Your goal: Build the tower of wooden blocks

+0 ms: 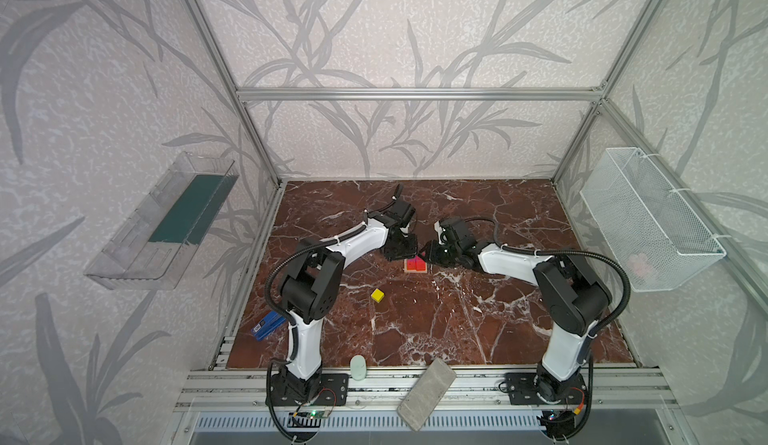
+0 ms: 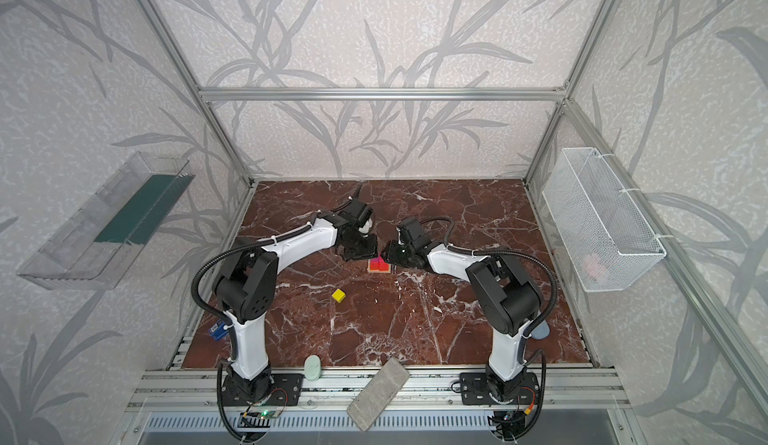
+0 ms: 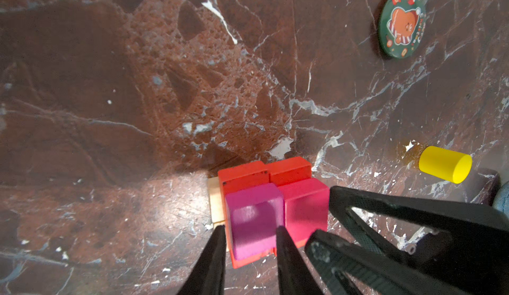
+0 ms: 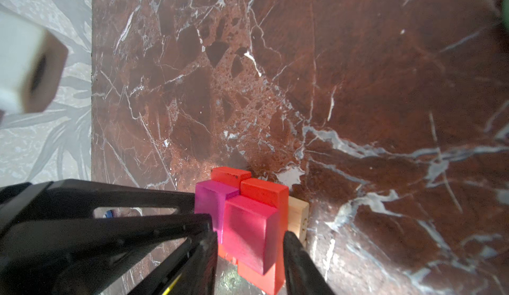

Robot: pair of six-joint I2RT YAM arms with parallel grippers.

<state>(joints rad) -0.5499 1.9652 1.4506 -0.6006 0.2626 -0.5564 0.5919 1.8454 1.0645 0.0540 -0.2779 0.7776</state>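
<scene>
Near the centre of the table [image 1: 457,318], the left gripper [image 3: 250,228] and right gripper [image 4: 249,233] each straddle one of the magenta cubes [image 3: 256,219] on the red layer [image 3: 289,169] of the tower [image 1: 415,265], probably to square the pair; the right fingers stand parted, the left grip cannot be determined, and the yellow cube [image 1: 377,295] lies at 8 o'clock.

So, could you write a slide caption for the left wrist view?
Left gripper flanks a magenta cube on the red blocks; yellow cylinder lies apart.

The red rectangles [image 3: 289,169] mostly hide the tan bars [image 3: 215,197].
</scene>
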